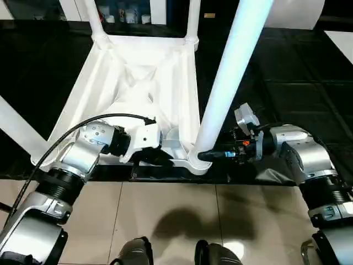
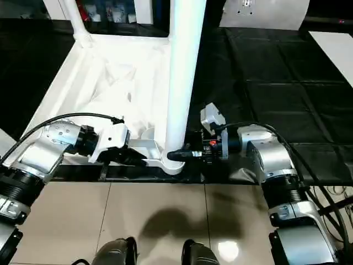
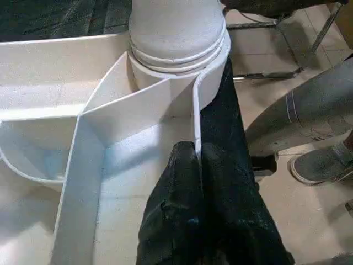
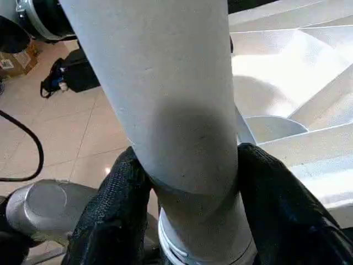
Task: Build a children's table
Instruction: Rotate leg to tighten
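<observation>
- The right gripper (image 4: 187, 221) clasps the base of a white leg (image 1: 231, 77), one black finger (image 4: 113, 215) on either side, just above the corner socket (image 1: 196, 160).
- The left gripper (image 3: 197, 165) is pinched closed on the table top's (image 1: 138, 72) near rim wall, beside that socket.
- The top lies upside down (ribs showing) on a black mat (image 1: 298, 72), its near edge at the mat's near edge.
- Two more legs (image 1: 193, 19) stand in the far corners.

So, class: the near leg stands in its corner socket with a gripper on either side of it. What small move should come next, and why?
Probably the right gripper should close on the leg just above the socket and twist it home: its fingers flank the leg, and thread rings still show at the socket, while the left gripper pinches the tabletop's rim, steadying it.
</observation>
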